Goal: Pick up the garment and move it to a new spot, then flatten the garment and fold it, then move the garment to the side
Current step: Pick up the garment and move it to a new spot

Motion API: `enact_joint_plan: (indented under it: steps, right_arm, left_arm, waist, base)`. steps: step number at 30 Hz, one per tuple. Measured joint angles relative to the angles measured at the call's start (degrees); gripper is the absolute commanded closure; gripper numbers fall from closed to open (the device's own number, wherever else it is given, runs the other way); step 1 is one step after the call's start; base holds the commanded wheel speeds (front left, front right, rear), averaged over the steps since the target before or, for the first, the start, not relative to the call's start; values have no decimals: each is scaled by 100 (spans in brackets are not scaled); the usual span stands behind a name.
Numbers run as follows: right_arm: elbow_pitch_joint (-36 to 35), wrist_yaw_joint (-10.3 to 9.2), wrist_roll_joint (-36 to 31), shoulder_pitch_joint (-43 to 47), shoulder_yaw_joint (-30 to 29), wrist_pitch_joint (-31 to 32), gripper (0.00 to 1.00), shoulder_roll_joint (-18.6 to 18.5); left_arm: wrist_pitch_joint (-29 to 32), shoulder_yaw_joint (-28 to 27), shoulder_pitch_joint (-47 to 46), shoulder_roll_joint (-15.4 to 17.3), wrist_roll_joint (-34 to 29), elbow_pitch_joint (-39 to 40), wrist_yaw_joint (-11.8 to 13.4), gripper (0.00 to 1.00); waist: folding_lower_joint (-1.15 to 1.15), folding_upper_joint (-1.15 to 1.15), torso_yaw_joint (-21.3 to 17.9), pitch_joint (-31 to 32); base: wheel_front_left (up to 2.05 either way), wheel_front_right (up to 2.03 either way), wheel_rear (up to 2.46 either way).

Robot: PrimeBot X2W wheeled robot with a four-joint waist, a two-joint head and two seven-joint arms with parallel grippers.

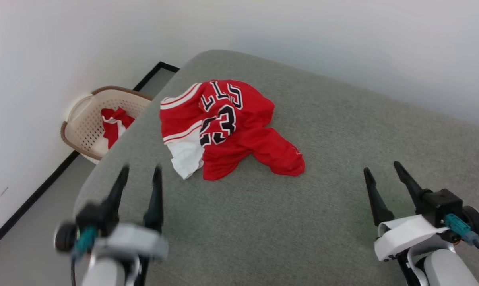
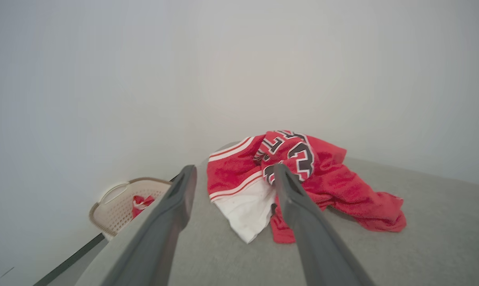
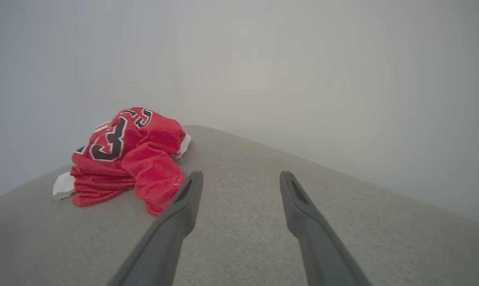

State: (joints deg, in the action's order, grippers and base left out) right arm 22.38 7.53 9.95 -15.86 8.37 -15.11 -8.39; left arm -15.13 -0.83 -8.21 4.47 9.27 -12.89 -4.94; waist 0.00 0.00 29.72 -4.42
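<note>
The garment [image 1: 223,129] is a red jersey with white sleeve, striped trim and black number 23, lying crumpled in a heap on the grey cushioned surface [image 1: 303,222]. It sits toward the far left part of that surface. My left gripper [image 1: 140,171] hovers open just short of the garment's near white edge, nothing between its fingers. In the left wrist view the garment [image 2: 326,186] lies just beyond the open left gripper [image 2: 235,171]. My right gripper [image 1: 382,167] stands open well to the right of the heap; its wrist view shows the garment [image 3: 132,159] left of the empty right gripper [image 3: 241,176].
A beige laundry basket [image 1: 84,115] holding red and white cloth [image 1: 114,125] stands on the floor beyond the surface's left edge, against the white wall. A black baseboard strip [image 1: 36,194] runs along the floor. The grey surface extends bare to the right of the heap.
</note>
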Motion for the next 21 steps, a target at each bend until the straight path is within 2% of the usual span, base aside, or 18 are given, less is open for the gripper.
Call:
enact_joint_plan:
  steps: [4, 9, 13, 16, 21]
  right_arm:
    - [-230, 0, -134, 46, -170, -1, 0, -20]
    - [-405, 0, -226, -115, -302, -1, 0, -75]
    - [-512, 0, -283, -322, -289, -1, 0, -40]
    - [-572, 0, -287, -410, -297, -1, 0, 2]
    - [-653, 0, -300, -482, -321, 0, 0, 55]
  left_arm:
    - [0, 194, -1138, 193, 22, -720, -167, 0]
    - [-1, 426, -2648, 530, 224, -1909, -238, 0]
    - [92, 826, -3698, 878, 810, -2971, -245, 0]
    - [541, 1125, -4367, 1154, 1428, -3611, -245, 0]
    - [1834, 1646, -4958, 1480, 2552, -4127, -246, 0]
  waist:
    - [0, 0, -135, -89]
    - [0, 0, -390, -340]
    - [0, 0, -677, -635]
    - [0, 0, -955, -883]
    - [0, 0, -1382, -1281]
  base:
    - [0, 0, 0]
    - [0, 0, 0]
    - [0, 0, 0]
    - [0, 0, 0]
    - [0, 0, 0]
